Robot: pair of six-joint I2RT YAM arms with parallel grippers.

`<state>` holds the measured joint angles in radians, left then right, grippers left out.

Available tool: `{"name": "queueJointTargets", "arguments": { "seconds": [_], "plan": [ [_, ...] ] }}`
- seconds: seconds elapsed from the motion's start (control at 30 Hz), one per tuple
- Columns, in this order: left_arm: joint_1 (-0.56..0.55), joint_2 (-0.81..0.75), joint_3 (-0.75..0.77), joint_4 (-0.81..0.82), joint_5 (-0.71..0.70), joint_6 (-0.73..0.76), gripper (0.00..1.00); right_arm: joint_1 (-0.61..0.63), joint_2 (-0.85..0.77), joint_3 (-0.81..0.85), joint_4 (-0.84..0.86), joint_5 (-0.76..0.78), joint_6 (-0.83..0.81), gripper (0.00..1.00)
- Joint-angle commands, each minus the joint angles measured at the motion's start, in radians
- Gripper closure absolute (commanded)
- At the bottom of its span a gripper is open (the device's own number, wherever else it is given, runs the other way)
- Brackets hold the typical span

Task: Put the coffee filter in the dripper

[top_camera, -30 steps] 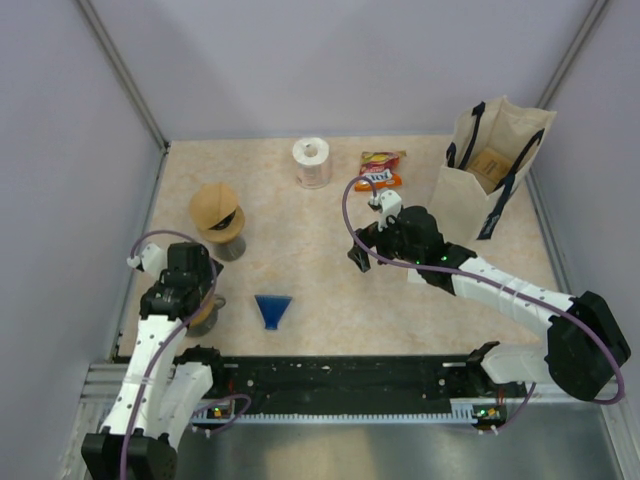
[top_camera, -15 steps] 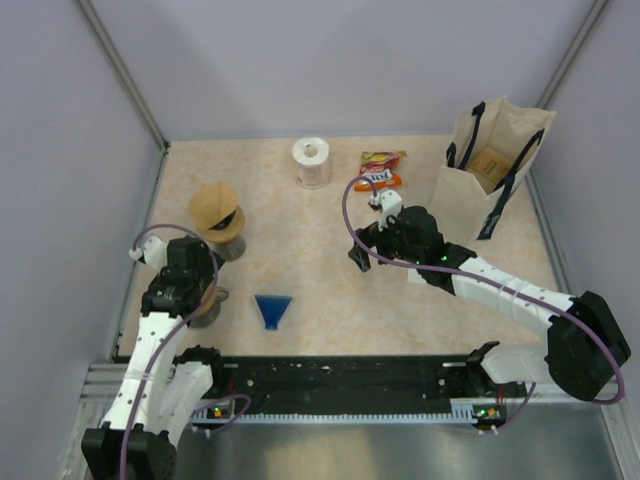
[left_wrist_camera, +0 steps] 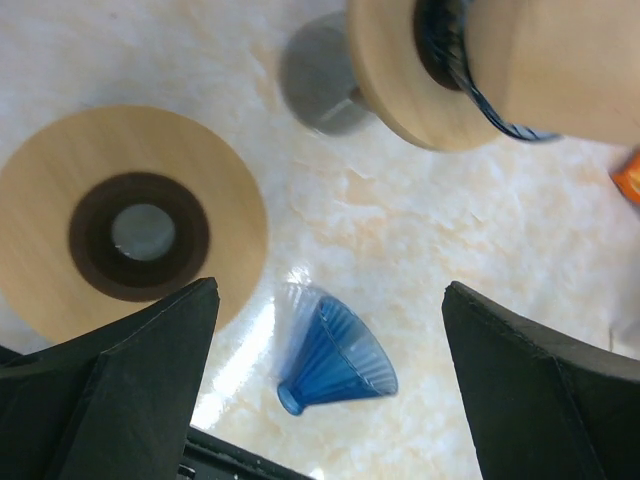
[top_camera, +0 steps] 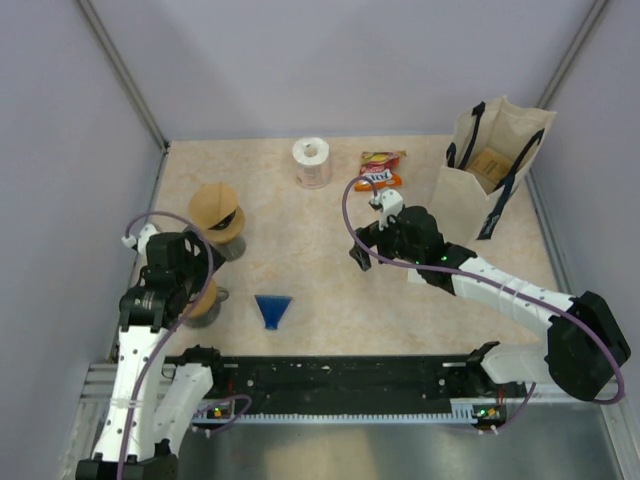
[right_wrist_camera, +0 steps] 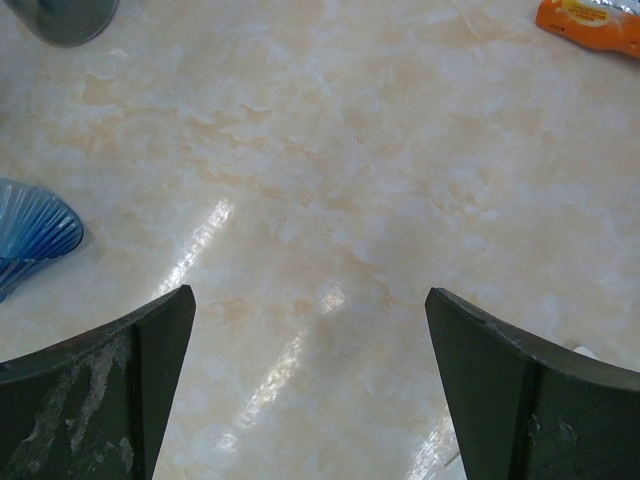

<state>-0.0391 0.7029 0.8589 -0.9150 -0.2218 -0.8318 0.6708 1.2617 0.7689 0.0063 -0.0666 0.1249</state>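
The left arm [top_camera: 133, 355] and right arm [top_camera: 500, 290] have white links, black joints, purple cables [top_camera: 345, 215]; the right gripper [right_wrist_camera: 310, 390] has scuffed fingers [right_wrist_camera: 90, 400].

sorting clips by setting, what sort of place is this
Probably a robot lab test cell, not a kitchen: plain panel walls box in a marble-look table, with scattered props: a blue dripper, paper roll and tote bag.

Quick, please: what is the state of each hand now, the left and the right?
Left hand: open, holding nothing.
Right hand: open, holding nothing.
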Motion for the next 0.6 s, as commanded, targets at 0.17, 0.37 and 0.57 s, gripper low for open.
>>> {"name": "queueJointTargets", "arguments": {
  "seconds": [0.17,0.37,0.57],
  "plan": [
    [-0.057,0.122,0.057,-0.007,0.364,0.069,0.06,-0.010,-0.024,0.049,0.003,0.151,0.004,0.01],
    [-0.260,0.177,0.060,-0.047,0.233,-0.029,0.07,-0.010,-0.084,0.010,0.032,0.218,-0.007,0.01],
    [-0.337,0.293,0.045,-0.016,0.194,-0.092,0.13,-0.010,-0.119,-0.013,0.035,0.244,-0.013,0.01]
  ]
}}
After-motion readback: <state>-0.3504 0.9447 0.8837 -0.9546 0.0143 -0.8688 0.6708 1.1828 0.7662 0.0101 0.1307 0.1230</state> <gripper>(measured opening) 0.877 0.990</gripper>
